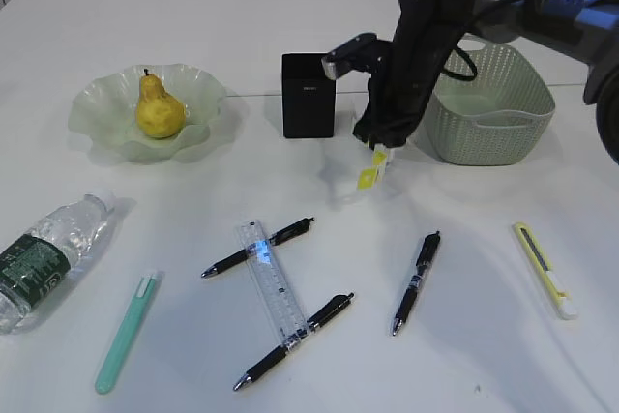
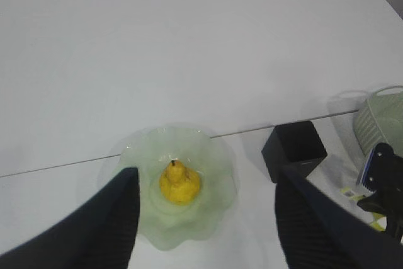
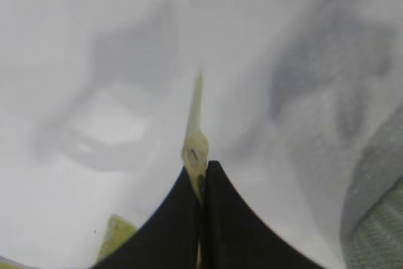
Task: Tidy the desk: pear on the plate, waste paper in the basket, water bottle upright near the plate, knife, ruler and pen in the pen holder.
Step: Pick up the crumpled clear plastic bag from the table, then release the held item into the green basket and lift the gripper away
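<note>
My right gripper is shut on a scrap of yellow and white waste paper, which hangs just above the table between the black pen holder and the green basket. The pear sits upright in the pale green plate. My left gripper hovers open high above that plate, holding nothing. The water bottle lies on its side at the left edge. The clear ruler, black pens and yellow knife lie along the front.
A teal pen-like stick lies at the front left. Two black pens cross or touch the ruler. The right arm stretches over the table in front of the basket. The pen holder stands right of the plate.
</note>
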